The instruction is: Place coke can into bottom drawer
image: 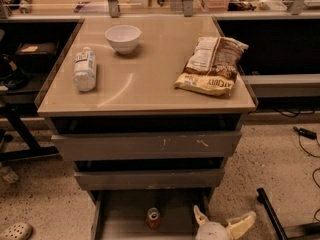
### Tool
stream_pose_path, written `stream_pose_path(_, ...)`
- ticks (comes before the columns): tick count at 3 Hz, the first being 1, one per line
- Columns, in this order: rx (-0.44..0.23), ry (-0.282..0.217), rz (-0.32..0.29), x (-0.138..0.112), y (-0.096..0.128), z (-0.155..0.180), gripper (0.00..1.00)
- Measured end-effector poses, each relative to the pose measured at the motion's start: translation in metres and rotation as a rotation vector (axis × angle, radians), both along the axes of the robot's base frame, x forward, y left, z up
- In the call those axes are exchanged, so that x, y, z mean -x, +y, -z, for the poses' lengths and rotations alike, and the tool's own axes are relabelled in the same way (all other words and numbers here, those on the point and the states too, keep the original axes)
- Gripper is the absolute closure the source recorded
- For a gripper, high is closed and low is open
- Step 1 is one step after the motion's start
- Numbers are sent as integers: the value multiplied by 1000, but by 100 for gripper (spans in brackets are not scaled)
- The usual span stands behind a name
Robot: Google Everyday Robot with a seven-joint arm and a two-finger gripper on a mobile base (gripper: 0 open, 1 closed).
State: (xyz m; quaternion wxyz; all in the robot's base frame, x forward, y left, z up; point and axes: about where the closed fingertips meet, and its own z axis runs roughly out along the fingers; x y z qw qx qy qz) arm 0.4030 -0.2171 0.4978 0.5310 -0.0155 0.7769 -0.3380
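The coke can (pixel 153 218), red-orange with a silver top, stands upright on the grey floor of the bottom drawer (pixel 122 219), which is pulled out at the bottom of the cabinet. My gripper (pixel 222 219) is at the lower edge of the view, just right of the drawer's right wall and apart from the can. Its two pale fingers (pixel 241 223) are spread open with nothing between them.
On the tan cabinet top (pixel 150 84) lie a white bottle (pixel 84 69), a white bowl (pixel 123 37) and a chip bag (pixel 212 64). The scratched top drawer front (pixel 150 145) and the middle front (pixel 150 178) are closed. A black bar (pixel 272 216) lies on the floor to the right.
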Motion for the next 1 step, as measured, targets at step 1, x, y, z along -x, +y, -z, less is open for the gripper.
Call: stream_pose_path(1,5,-6,-33,-2,5,-3,0)
